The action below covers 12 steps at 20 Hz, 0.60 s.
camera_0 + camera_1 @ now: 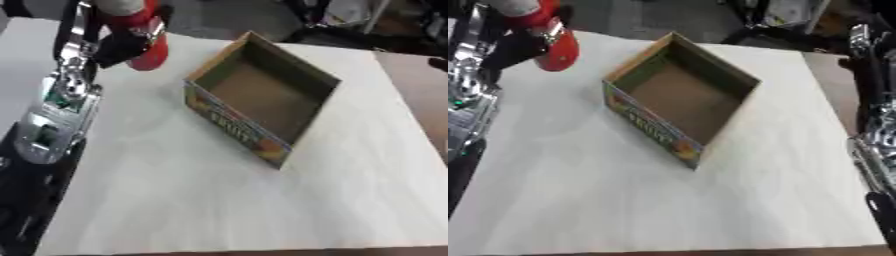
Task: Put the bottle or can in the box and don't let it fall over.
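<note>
The fingers [118, 47] of the left hand [122, 44] are curled round a red bottle [150, 50], gripping it at the far left of the white worktop [175, 190]; in the left eye view the bottle hangs tilted, its rounded red end lowest and just above the worktop, with a pale part at the top edge of the picture. The silver and black left arm [57, 110] runs up the left side toward it. Beside the bottle, apart from it, stands the open cardboard box [262, 100], set cornerwise, brown inside, with a colourful printed front wall facing the near left. In the right eye view the bottle shows again at the upper left corner, tilted, well clear of the box's near corner. Along the right edge here a black and silver arm [872, 125] rises beside the worktop; whether the right hand [866, 37] at its top has its fingers open or closed cannot be told.
</note>
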### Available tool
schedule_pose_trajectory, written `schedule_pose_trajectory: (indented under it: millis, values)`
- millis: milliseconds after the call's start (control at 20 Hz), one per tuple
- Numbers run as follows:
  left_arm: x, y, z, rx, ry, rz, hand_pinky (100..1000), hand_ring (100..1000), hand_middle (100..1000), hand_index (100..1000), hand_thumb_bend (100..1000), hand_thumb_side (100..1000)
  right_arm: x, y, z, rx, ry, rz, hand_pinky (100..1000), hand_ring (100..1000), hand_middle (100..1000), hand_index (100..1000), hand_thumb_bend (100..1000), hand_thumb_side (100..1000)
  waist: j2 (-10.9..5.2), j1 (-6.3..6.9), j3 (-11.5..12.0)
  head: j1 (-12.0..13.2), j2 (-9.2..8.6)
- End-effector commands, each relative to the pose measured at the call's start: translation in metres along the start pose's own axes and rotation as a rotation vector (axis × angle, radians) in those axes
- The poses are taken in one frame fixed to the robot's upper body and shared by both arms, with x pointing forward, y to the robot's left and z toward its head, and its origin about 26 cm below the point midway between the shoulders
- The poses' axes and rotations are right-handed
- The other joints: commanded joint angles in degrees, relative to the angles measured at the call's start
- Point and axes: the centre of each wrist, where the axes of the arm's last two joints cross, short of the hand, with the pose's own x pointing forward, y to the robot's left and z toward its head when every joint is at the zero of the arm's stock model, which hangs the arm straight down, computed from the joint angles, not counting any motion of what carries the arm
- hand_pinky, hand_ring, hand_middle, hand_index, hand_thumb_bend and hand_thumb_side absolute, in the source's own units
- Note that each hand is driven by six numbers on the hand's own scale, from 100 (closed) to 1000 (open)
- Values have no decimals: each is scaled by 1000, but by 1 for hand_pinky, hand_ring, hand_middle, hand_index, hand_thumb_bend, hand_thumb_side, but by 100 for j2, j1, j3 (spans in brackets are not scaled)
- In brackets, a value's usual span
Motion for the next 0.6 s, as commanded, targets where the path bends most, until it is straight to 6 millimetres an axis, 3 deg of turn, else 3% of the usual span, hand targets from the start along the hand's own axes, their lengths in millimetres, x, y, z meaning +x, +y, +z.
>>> schedule_pose_trajectory:
  millis: [50, 100, 150, 600]
  values:
    - [19, -19, -7, -7, -58, 13, 870, 819, 770, 558, 406, 268, 12, 0, -4, 3, -44, -16, 798, 784, 792, 926, 100, 770, -199, 65, -48, 308, 30]
    - [20, -24, -7, -9, -58, 17, 870, 819, 771, 560, 516, 216, 13, 2, -5, 4, -48, -21, 798, 785, 792, 926, 100, 792, -202, 82, -67, 384, 24]
    - [21, -29, -8, -12, -59, 20, 870, 819, 771, 560, 409, 270, 14, 3, -5, 4, -52, -27, 798, 785, 792, 927, 100, 768, -200, 100, -94, 455, 15]
    - [21, -47, -12, 2, -67, -6, 871, 819, 771, 553, 413, 269, 18, 9, -7, 4, -61, -50, 796, 784, 792, 929, 100, 781, -154, 323, -313, 793, -45]
